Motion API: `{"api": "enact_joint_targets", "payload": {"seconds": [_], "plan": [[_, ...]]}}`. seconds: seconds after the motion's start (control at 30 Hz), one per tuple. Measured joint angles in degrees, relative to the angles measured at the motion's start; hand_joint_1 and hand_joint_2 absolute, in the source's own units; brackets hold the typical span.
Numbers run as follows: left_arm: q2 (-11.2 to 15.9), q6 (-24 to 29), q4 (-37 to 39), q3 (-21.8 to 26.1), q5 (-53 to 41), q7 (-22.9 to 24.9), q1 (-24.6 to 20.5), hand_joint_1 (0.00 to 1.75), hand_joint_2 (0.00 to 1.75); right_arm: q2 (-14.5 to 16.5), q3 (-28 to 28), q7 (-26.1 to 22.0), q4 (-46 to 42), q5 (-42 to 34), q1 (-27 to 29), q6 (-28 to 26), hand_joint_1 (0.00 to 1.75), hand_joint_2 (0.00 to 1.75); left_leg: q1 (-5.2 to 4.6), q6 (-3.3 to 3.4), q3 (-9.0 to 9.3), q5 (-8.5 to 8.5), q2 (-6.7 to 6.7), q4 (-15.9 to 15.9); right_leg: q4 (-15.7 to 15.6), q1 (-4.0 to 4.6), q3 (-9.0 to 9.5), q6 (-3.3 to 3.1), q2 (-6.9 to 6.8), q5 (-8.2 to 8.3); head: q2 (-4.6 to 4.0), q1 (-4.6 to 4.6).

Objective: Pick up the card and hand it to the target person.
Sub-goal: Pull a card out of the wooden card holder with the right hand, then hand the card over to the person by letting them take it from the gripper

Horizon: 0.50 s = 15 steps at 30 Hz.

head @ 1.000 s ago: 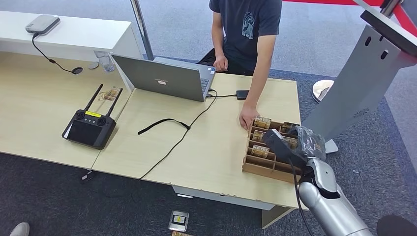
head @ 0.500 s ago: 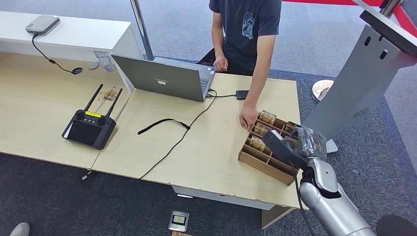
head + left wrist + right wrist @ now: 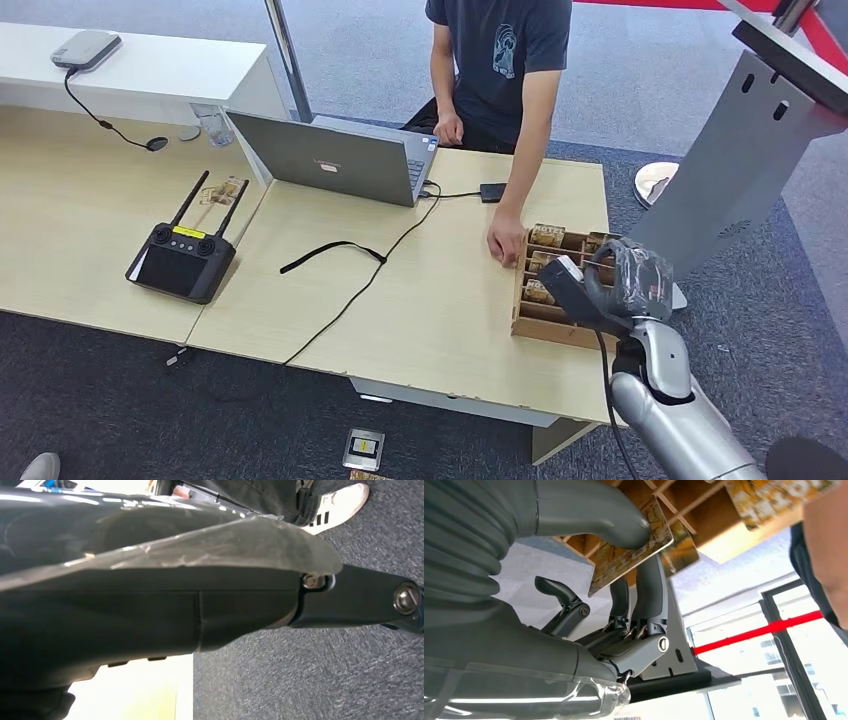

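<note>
A wooden box (image 3: 545, 328) with several slots of patterned cards (image 3: 547, 236) stands on the right end of the desk. My right hand (image 3: 622, 284) hovers over the box's right side. In the right wrist view it pinches one patterned card (image 3: 631, 547) between the thumb (image 3: 589, 510) and the dark fingers (image 3: 651, 595), just clear of the box (image 3: 684, 505). The person (image 3: 500, 50) sits behind the desk and rests a hand (image 3: 505, 243) against the box's left far corner. In the left wrist view my left hand (image 3: 150, 615) is a dark, close shape over carpet, its fingers unclear.
An open laptop (image 3: 330, 155), a black remote controller (image 3: 182, 258) and a black cable (image 3: 340, 250) lie on the desk to the left. A grey stand (image 3: 740, 160) rises right of the box. A card packet (image 3: 363, 448) lies on the floor below the desk edge.
The wooden box has been turned and shifted a little to the right and away under the person's hand. My right hand has risen slightly with the card.
</note>
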Motion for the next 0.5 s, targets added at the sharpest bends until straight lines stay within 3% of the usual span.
{"api": "enact_joint_targets", "payload": {"seconds": [0.5], "plan": [[0.36,0.22,0.00,0.00,0.00,-0.17,0.00,0.00,0.00,-0.13,-1.83,-3.23,-21.10,0.87,4.57,-2.68,1.75,1.75,0.01,0.00,-0.05,0.00,0.01,-0.01,0.00,0.01,-0.05,0.00,0.00,-0.01,0.00,0.00]]}}
